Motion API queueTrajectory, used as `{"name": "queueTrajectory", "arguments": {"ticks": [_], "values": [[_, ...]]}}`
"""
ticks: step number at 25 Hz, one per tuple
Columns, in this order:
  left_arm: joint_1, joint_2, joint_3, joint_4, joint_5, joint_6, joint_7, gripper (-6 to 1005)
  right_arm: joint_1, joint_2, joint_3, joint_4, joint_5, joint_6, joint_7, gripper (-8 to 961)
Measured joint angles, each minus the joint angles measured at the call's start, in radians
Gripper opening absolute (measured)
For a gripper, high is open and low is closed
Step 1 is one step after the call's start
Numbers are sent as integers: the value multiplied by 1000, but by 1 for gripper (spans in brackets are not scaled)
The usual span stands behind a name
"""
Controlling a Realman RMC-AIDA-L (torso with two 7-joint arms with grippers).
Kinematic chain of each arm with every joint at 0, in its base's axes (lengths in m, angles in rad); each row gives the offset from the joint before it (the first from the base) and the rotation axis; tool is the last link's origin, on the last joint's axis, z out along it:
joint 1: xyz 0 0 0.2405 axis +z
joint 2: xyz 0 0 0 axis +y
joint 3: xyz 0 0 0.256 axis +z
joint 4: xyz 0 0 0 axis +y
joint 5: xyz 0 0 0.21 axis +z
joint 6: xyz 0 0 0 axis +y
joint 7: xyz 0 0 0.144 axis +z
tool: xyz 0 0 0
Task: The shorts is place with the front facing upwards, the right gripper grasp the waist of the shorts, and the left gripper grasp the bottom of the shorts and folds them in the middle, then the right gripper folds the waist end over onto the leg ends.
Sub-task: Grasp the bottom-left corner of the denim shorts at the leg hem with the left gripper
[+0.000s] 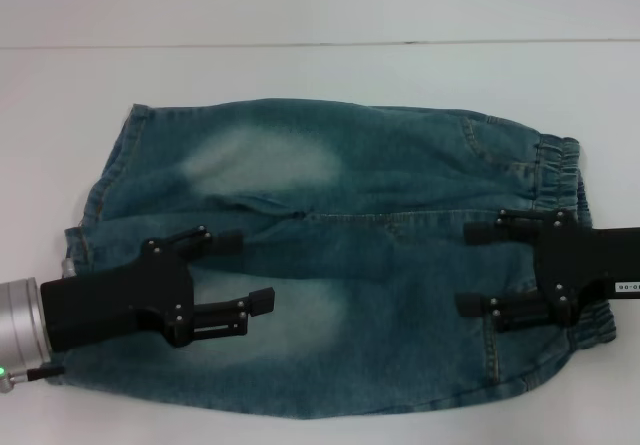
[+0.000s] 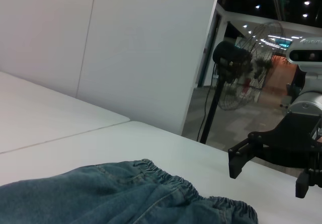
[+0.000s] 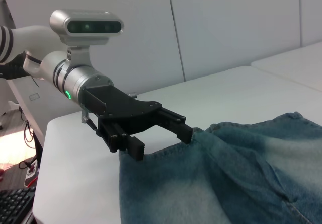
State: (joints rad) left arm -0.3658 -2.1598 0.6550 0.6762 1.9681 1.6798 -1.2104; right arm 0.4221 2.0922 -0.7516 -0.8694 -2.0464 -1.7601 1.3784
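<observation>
White tabletop [image 1: 300, 70] fills the scene, with a pale wall behind it. Left hand [image 1: 243, 270], black with a silver wrist, hovers with its fingers spread open and holding nothing. Directly beneath it lie the leg ends [image 1: 85, 227] of the shorts [image 1: 380, 205], by the pale faded patches; from the right wrist view the fingers look to be just above the hem, though whether they touch the cloth cannot be told. Right hand [image 1: 468, 268], black with a white label on its arm, is likewise spread open and empty. Under it and just behind its fingers runs the ruched waist [image 1: 565, 165].

Between the two hands the shorts lie flat and unfolded, front up. Judging by this, the task is at its start: neither end is gripped, and both folds remain to be made.
</observation>
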Motion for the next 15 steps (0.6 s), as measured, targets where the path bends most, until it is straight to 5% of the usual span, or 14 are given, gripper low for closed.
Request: {"name": "queueTrajectory", "arguments": {"ticks": [8, 15], "values": [[5, 1, -15, 12, -4, 36, -23, 865, 4, -2, 0, 0, 6, -2, 4, 924], [57, -5, -105, 150, -2, 30, -213, 856, 7, -3, 3, 0, 5, 1, 0, 925]]}}
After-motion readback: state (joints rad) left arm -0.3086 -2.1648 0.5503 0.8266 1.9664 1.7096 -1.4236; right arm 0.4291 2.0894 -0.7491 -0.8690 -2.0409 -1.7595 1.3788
